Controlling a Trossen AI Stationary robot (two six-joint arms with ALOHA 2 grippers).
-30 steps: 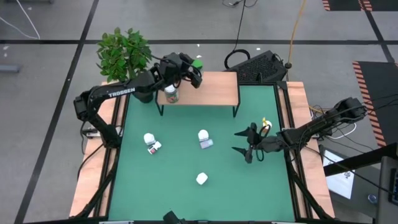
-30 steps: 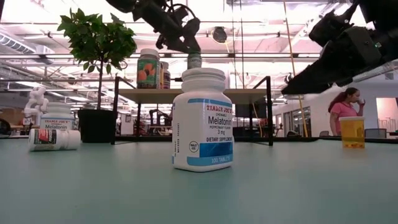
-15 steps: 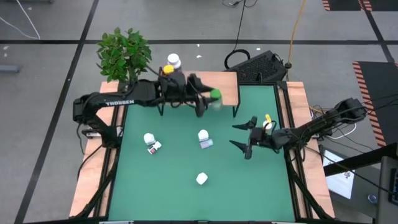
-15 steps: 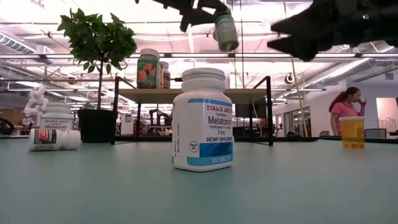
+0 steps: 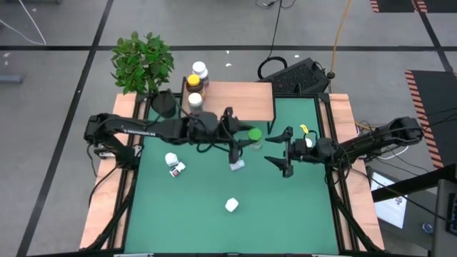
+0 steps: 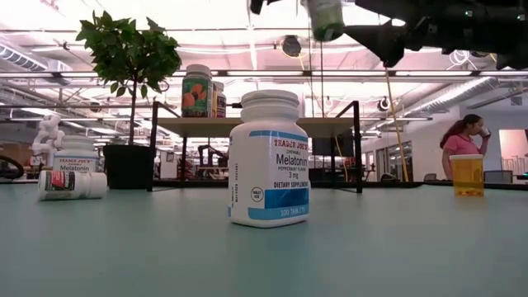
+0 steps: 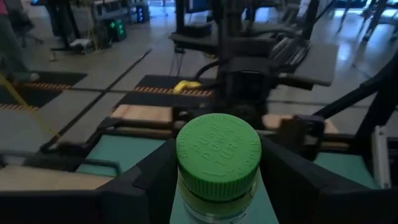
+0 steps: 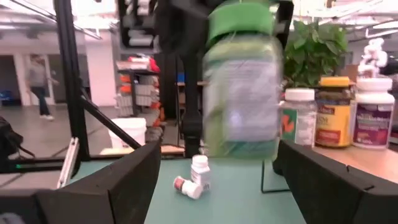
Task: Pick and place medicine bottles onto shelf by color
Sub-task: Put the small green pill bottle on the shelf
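Observation:
My left gripper (image 5: 243, 138) is shut on a green-capped medicine bottle (image 5: 253, 134), held high over the middle of the green table, just in front of the wood-topped shelf (image 5: 243, 100). My right gripper (image 5: 275, 151) stands open a little to the right of that bottle (image 8: 242, 93), its fingers pointing at it without touching. Three bottles (image 5: 194, 84) stand on the shelf's left end. White bottles (image 5: 173, 163) lie and stand on the table at the left, and another (image 5: 231, 205) stands near the front. My left gripper pinches the bottle's body just below the green cap (image 7: 208, 208) between its two fingers (image 7: 146, 183). The fingers come about level from the table's left. The bottle is upright, cap up, lifted well clear of the table.
A potted plant (image 5: 143, 61) stands at the far left corner beside the shelf. A white-capped amber bottle (image 6: 467, 175) stands on the table behind my right gripper. A white bottle (image 5: 236, 165) sits below my left gripper. A person (image 6: 456, 139) is in the room beyond.
My left gripper has swung with the green-capped bottle from over the shelf's far edge toward the near edge and the right gripper, keeping the bottle lifted. My right gripper has risen and tipped its fingers up from pointing down toward level.

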